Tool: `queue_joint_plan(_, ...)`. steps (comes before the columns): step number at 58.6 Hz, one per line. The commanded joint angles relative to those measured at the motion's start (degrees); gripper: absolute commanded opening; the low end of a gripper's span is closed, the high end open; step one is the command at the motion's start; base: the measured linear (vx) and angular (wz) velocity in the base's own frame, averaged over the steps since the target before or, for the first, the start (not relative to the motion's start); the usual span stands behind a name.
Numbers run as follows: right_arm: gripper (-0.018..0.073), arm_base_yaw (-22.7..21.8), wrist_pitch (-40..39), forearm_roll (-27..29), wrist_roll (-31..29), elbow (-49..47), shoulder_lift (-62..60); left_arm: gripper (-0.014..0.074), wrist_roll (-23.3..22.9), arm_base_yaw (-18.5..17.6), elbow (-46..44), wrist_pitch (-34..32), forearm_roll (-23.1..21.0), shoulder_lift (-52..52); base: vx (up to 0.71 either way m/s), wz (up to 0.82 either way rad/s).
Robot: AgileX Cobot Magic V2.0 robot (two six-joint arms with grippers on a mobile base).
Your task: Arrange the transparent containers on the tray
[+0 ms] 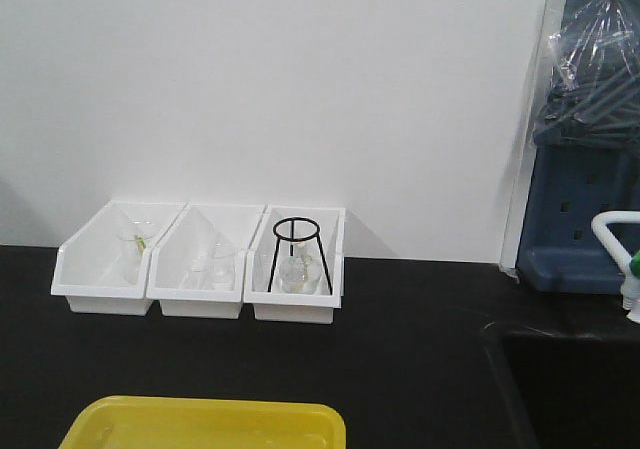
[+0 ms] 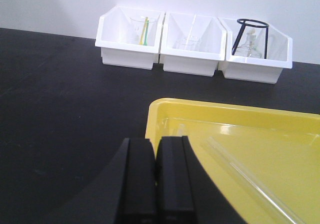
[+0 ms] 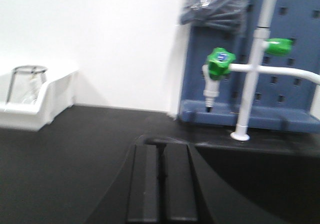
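Test tube (image 2: pixel 250 176) lies flat inside the yellow tray (image 2: pixel 165 109), slanting toward its near right side, just right of the left gripper (image 2: pixel 156 184) and apart from it. That gripper's jaws are pressed together, holding nothing. The right gripper (image 3: pixel 161 184) is likewise closed and bare above the black counter (image 3: pixel 60 154).

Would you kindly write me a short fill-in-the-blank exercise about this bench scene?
1. A clear test tube lies inside the ____ tray.
2. The number of white bins against the wall is ____.
3. The black wire stand sits in the ____ bin as the front view shows them.
4. The left gripper has its fingers ____.

Missing words: yellow; three; rightmost; shut
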Motion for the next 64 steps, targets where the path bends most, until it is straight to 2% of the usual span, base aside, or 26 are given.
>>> queue_joint_plan(1, -0.0013, -1.3, -3.6, -2.4, 4.3, 1.0, -0.7, -0.0008, -0.3, 0.1, 1.6, -5.0, -0.5, -0.3, 0.00, 0.00)
queue_joint_plan(10, -0.0013, 2.2, -0.3, -7.5, 5.9, 1.1, -0.8, -0.0008, -0.3, 0.1, 1.6, -5.0, -0.5, -0.1, 0.00, 0.01)
queue_joint_plan(64, -0.0012, 2.4, -0.2, -6.5, 5.9, 1.0, -0.7, -0.0008, -0.3, 0.1, 1.6, -5.0, -0.5, -0.1, 0.00, 0.00)
